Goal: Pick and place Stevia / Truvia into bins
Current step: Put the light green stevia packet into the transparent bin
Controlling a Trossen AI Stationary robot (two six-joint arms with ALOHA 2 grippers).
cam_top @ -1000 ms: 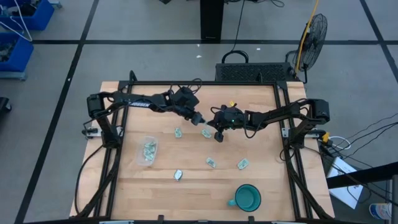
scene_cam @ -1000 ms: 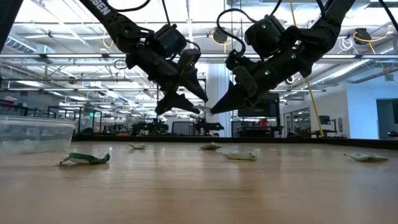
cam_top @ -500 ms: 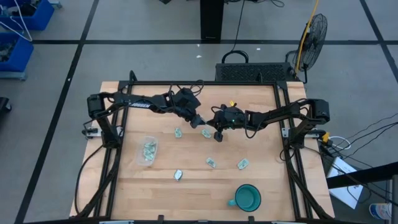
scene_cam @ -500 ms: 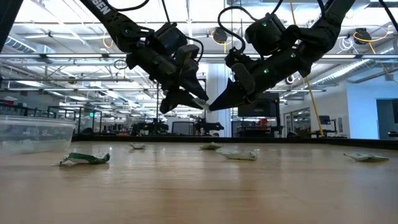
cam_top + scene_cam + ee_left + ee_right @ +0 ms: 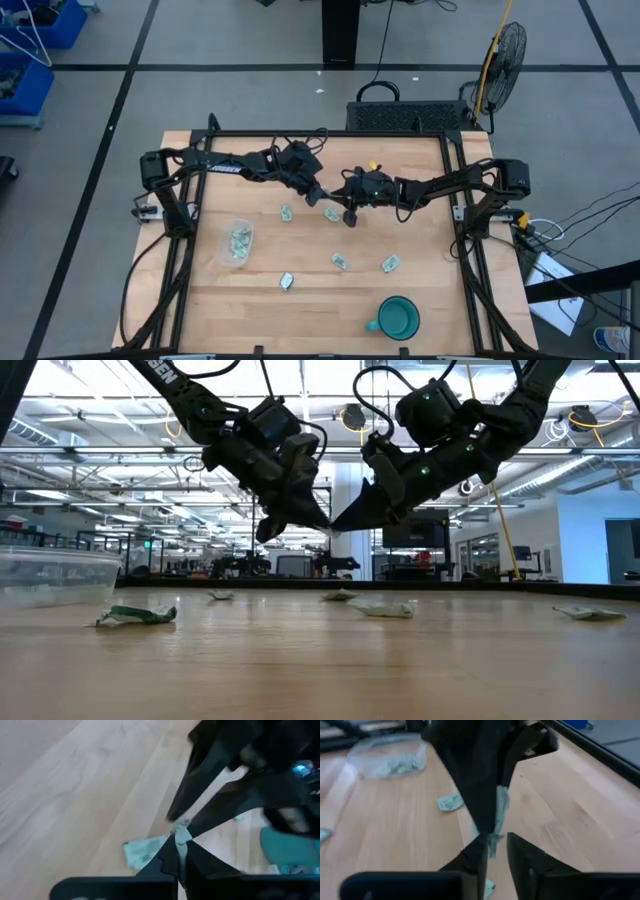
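Observation:
Above the middle of the table my two grippers meet tip to tip. My left gripper (image 5: 179, 845) is shut on a small pale green sachet (image 5: 501, 810), held well clear of the wood. My right gripper (image 5: 495, 852) faces it with its fingers apart, one on either side of the sachet's lower end. Several more sachets lie flat on the table, among them one (image 5: 331, 214) under the grippers and one (image 5: 286, 213) to its left. The clear bin (image 5: 237, 243) stands near the left side with sachets inside. My left gripper pinches the sachet's upper end (image 5: 183, 834) between its two fingertips, coming slanting down from the table's left side. The sachet hangs clear of the table and reaches toward the right gripper. Whether my right gripper's finger (image 5: 479, 851) touches the sachet's lower end, I cannot tell.
A teal cup (image 5: 398, 317) stands near the front right. Loose sachets lie at the front (image 5: 339, 261), (image 5: 390, 264), (image 5: 286, 282). In the low view the bin (image 5: 55, 575) stands at the left and a crumpled sachet (image 5: 135, 616) lies closest.
My left gripper, open a second ago, has shut on the sachet that the right gripper held out. My right gripper, shut on it before, has opened. Both arms stayed where they were, and the sachet stayed in the air between them.

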